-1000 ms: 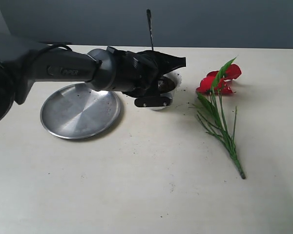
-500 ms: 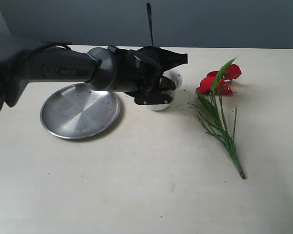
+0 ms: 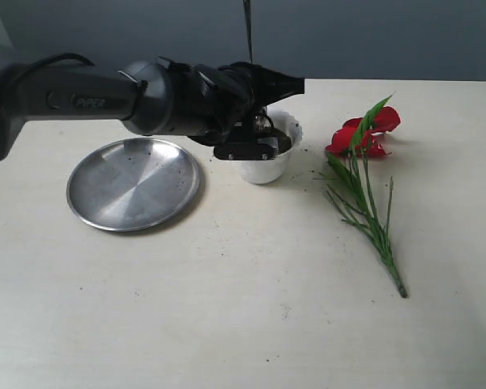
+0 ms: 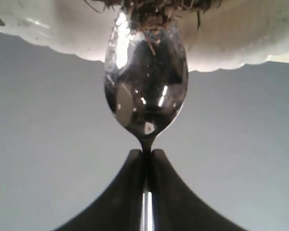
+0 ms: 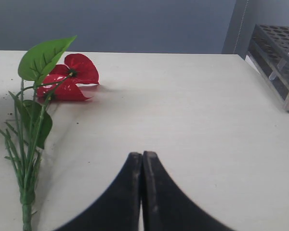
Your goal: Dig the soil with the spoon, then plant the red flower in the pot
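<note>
The left gripper (image 4: 145, 153) is matte black; the spoon (image 4: 145, 91) it holds is mirror-bright silver, its tip in dark brown soil (image 4: 154, 8). The pot (image 3: 269, 168) under that gripper is plain white, and the steel plate (image 3: 134, 185) beside it is dull silver-grey. Ahead of the black right gripper (image 5: 142, 155), the red flower (image 5: 70, 77) shows red petals and green leaves on the pale cream table (image 3: 227, 308).

Black left gripper (image 3: 263, 134) hangs over the small white scalloped pot (image 3: 267, 168), slim metal spoon (image 3: 248, 32) upright in its grip (handle skyward); red artificial flower (image 3: 364, 134) lies right.
</note>
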Controlling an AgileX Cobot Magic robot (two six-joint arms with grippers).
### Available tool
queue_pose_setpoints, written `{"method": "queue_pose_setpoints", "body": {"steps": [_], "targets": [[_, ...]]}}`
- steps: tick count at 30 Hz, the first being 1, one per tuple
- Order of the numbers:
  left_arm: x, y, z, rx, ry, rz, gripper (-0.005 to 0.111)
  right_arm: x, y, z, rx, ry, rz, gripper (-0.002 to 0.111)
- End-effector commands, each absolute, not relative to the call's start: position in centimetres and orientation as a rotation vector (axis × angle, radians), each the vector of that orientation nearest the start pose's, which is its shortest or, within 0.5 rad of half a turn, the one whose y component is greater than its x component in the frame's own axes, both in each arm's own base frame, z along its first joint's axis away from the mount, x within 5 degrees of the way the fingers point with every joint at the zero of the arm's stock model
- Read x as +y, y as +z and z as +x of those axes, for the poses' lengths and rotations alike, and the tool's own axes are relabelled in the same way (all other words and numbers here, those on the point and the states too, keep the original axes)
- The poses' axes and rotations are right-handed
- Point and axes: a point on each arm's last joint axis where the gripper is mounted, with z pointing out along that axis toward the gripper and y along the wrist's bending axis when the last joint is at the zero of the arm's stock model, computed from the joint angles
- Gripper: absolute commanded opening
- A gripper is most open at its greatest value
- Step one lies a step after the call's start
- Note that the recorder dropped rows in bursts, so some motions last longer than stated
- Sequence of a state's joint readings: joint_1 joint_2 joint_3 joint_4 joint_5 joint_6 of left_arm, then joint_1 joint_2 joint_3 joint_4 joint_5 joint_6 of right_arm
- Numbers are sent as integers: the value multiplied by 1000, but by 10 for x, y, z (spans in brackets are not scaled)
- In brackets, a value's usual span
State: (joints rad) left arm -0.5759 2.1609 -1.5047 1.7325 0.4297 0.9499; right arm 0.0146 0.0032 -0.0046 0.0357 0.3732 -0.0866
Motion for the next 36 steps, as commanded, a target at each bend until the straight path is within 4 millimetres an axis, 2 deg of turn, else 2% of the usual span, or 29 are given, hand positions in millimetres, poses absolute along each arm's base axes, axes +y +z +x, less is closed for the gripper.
{"method": "queue_pose_setpoints", "body": {"steps": [1, 9, 16, 22, 31, 36], "targets": [[-232, 181, 428, -187, -1752, -2838, 0, 2, 181, 53, 1843, -18, -70, 0], [-234, 178, 428, -170, -1738, -2867, 0, 2, 181, 53, 1843, -18, -70, 0], [-237, 160, 428, -150, -1682, -2885, 0, 2, 181, 53, 1843, -20, -71, 0], [-243, 156, 424, -198, -1637, -2962, 0, 2, 181, 53, 1843, -20, -71, 0], [-262, 154, 410, -232, -1620, -2975, 0, 2, 181, 53, 1843, -18, -70, 0], [-261, 143, 399, -142, -1578, -2912, 0, 2, 181, 53, 1843, -18, -70, 0]]}}
